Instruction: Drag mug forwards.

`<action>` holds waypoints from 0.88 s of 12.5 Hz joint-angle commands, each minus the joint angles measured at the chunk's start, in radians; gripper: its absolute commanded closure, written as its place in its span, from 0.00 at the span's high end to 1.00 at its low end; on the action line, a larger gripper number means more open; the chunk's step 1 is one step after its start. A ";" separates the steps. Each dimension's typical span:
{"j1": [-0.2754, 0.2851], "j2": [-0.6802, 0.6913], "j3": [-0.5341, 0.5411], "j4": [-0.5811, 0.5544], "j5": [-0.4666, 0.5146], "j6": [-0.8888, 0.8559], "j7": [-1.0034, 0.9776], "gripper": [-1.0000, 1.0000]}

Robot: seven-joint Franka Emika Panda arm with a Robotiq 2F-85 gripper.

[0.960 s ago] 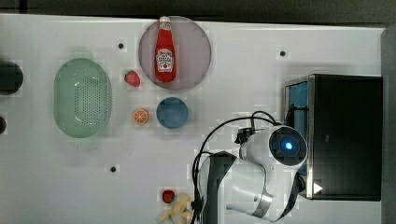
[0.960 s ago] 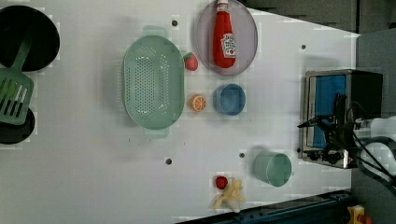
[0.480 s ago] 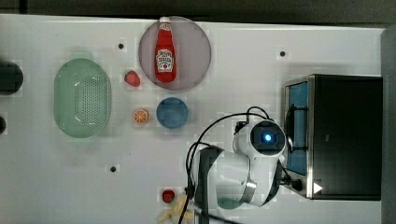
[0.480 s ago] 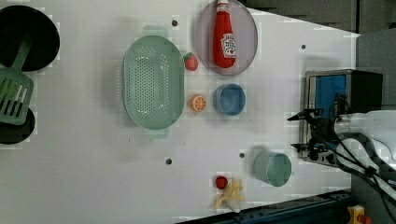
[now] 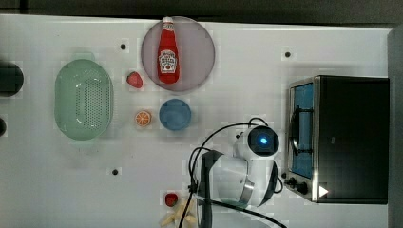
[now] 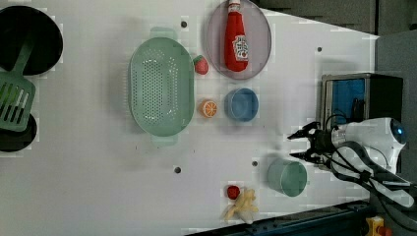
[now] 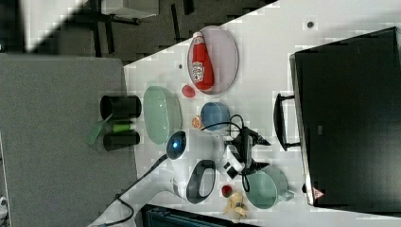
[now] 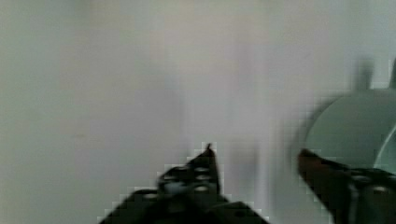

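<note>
Left view shows the claw (image 6: 296, 145) spread wide, holding nothing, beside the mug (image 6: 287, 177) on the tabletop (image 6: 98, 187). Mug stands upright, mouth up. Ketchup bottle (image 6: 236, 36) label is unreadable.

The table (image 6: 98, 187) has a smooth, matt white top dotted with small dark holes. The mug (image 6: 287, 178) looks like teal plastic, smooth with a soft sheen, and the colander (image 6: 160, 86) is pale-green plastic too — matt and pierced all over with fine holes. The cup (image 6: 241, 104) is plain blue, smooth and dull. The ketchup bottle (image 6: 236, 37) is glossy red with a paper-like label, lying on a greyish plate (image 6: 260, 54) of smooth finish. The toaster oven (image 5: 351, 137) has a matt black casing and a bright metal frame round its door. The arm (image 5: 237, 178) wears glossy white shells; the gripper (image 6: 299, 145) is matt black.
</note>
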 commanded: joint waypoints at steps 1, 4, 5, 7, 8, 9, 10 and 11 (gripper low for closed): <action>0.010 -0.040 0.031 0.015 0.003 0.007 0.051 0.36; 0.010 -0.030 0.032 0.025 0.003 0.015 0.051 0.18; 0.011 -0.022 0.034 0.037 0.003 0.016 0.051 0.18; 0.013 0.003 0.039 0.076 0.003 0.015 0.051 0.18; 0.013 0.019 0.042 0.100 0.003 0.015 0.051 0.18; 0.013 0.037 0.045 0.127 0.003 0.014 0.051 0.18; 0.014 0.056 0.047 0.158 0.003 0.014 0.051 0.18; 0.015 0.077 0.047 0.194 0.003 0.012 0.051 0.18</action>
